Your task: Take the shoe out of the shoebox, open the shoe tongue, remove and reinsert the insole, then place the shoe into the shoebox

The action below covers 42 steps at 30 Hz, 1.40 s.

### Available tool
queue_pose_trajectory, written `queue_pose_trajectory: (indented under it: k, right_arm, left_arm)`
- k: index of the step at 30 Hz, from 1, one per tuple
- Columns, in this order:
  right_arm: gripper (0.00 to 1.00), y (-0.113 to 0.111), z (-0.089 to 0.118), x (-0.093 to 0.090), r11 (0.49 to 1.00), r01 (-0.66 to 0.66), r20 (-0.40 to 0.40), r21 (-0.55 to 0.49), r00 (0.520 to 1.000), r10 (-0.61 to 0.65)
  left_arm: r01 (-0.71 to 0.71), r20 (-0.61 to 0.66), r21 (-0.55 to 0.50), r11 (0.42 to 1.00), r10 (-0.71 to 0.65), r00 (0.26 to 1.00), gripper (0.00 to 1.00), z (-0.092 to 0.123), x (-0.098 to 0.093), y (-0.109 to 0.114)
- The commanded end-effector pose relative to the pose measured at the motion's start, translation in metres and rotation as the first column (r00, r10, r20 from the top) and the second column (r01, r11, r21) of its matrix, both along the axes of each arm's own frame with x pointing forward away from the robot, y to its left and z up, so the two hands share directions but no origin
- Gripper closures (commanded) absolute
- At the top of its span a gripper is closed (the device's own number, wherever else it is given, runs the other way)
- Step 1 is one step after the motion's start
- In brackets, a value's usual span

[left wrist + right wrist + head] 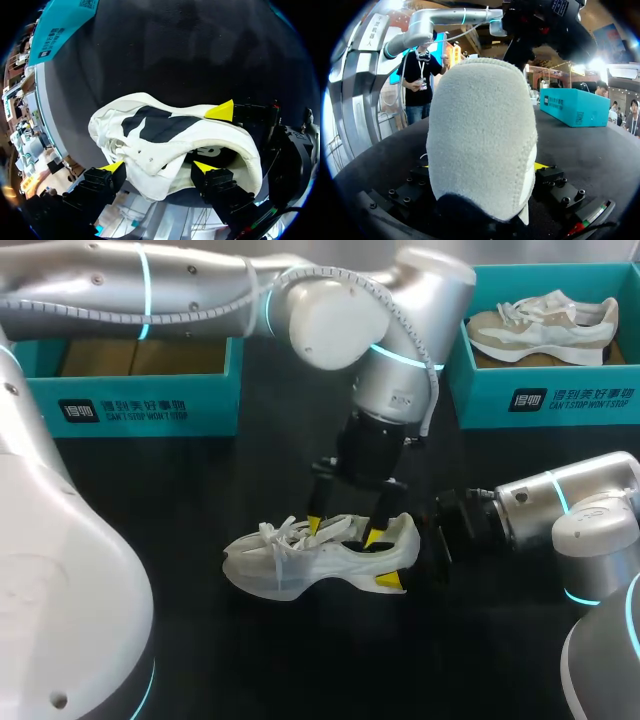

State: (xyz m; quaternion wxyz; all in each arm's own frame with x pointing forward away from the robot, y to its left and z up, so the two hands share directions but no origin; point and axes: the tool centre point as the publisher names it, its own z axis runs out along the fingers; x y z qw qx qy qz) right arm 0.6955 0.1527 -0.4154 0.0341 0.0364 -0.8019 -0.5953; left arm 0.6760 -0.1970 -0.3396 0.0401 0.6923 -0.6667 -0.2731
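The heel of the shoe (290, 565) hides the right gripper (410, 556); its grip I cannot tell; the left gripper (345, 530) has fingers spread wide, with the tips at the shoe's opening.

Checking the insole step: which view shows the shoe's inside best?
Left wrist view: it looks down into the shoe, dark interior visible. Head view shows the shoe side-on; right wrist view only its heel.

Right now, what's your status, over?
Right end effector clamped on shoe heel. Left end effector in shoe opening, fingers spread wide. Shoe on table. Nothing in the way.
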Motion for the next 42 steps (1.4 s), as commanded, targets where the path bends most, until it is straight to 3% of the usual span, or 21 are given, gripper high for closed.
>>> queue_pose_trajectory:
  k: [1, 6, 9, 13, 15, 19, 25, 30, 34, 40, 42]
  right_arm:
    - [1.00, 0.001, -0.002, -0.002, 1.000, 0.000, -0.002, -0.004, 1.000, 0.000]
    - [1.00, 0.001, -0.002, -0.002, 1.000, 0.000, -0.002, -0.004, 1.000, 0.000]
    - [1.00, 0.001, -0.002, -0.002, 1.000, 0.000, -0.002, -0.004, 1.000, 0.000]
    - [1.00, 0.001, -0.002, -0.002, 1.000, 0.000, -0.002, -0.004, 1.000, 0.000]
    - [1.00, 0.001, -0.002, -0.002, 1.000, 0.000, -0.002, -0.004, 1.000, 0.000]
    - [1.00, 0.001, -0.002, -0.002, 1.000, 0.000, -0.002, -0.004, 1.000, 0.000]
    - [1.00, 0.001, -0.002, -0.002, 1.000, 0.000, -0.002, -0.004, 1.000, 0.000]
    - [1.00, 0.001, -0.002, -0.002, 1.000, 0.000, -0.002, -0.004, 1.000, 0.000]
    - [1.00, 0.001, -0.002, -0.002, 1.000, 0.000, -0.002, -0.004, 1.000, 0.000]
    - [1.00, 0.001, -0.002, -0.002, 1.000, 0.000, -0.002, -0.004, 1.000, 0.000]
    - [1.00, 0.001, -0.002, -0.002, 1.000, 0.000, -0.002, -0.004, 1.000, 0.000]
  left_arm:
    - [-0.001, -0.006, 0.016, 1.000, 0.002, 1.000, 0.12, -0.005, 0.002, -0.002]
    - [-0.006, 0.003, 0.038, 0.999, 0.006, 1.000, 0.09, -0.006, 0.002, 0.001]
    - [-0.009, 0.017, 0.042, 0.999, 0.009, 1.000, 0.14, -0.004, 0.003, 0.005]
    - [-0.020, 0.037, 0.047, 0.999, 0.018, 0.999, 0.34, -0.001, 0.005, 0.009]
    - [-0.028, 0.040, 0.046, 0.999, 0.026, 0.999, 0.49, 0.000, 0.007, 0.011]
    - [-0.034, 0.042, 0.046, 0.998, 0.032, 0.999, 0.49, 0.001, 0.008, 0.014]
    - [-0.005, 0.074, 0.035, 0.999, 0.002, 0.997, 0.57, 0.005, -0.001, 0.019]
    - [0.009, 0.097, 0.003, 1.000, -0.010, 0.995, 0.74, 0.010, -0.006, 0.023]
    - [0.019, 0.118, -0.043, 0.999, -0.014, 0.993, 0.70, 0.014, -0.008, 0.028]
    - [0.045, 0.147, -0.082, 0.996, -0.032, 0.989, 0.74, 0.018, -0.013, 0.034]
    - [0.051, 0.155, -0.087, 0.995, -0.037, 0.987, 0.83, 0.019, -0.014, 0.035]
